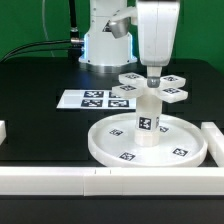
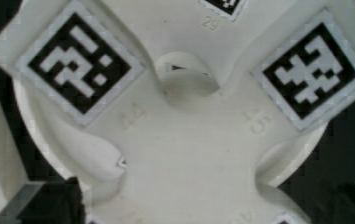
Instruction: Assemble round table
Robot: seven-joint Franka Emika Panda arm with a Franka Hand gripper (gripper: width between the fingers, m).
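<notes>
The large round rimmed disc [image 1: 110,143] lies on the black table near the front. On its middle the short thick leg [image 1: 147,118] stands upright. The small cross-shaped base [image 1: 170,92] sits flat on top of the leg, tags facing up. My gripper [image 1: 153,77] hangs straight over the centre of the base, its jaws wide apart and its fingertips low against the hub. In the wrist view the cross-shaped base [image 2: 183,140] fills the picture with two of its tags showing. My fingertips cannot be made out there.
The marker board [image 1: 92,99] lies behind the disc toward the exterior view's left. Long white border walls run along the front [image 1: 90,181] and the exterior view's right [image 1: 213,140]. The arm's pedestal [image 1: 105,45] stands at the back.
</notes>
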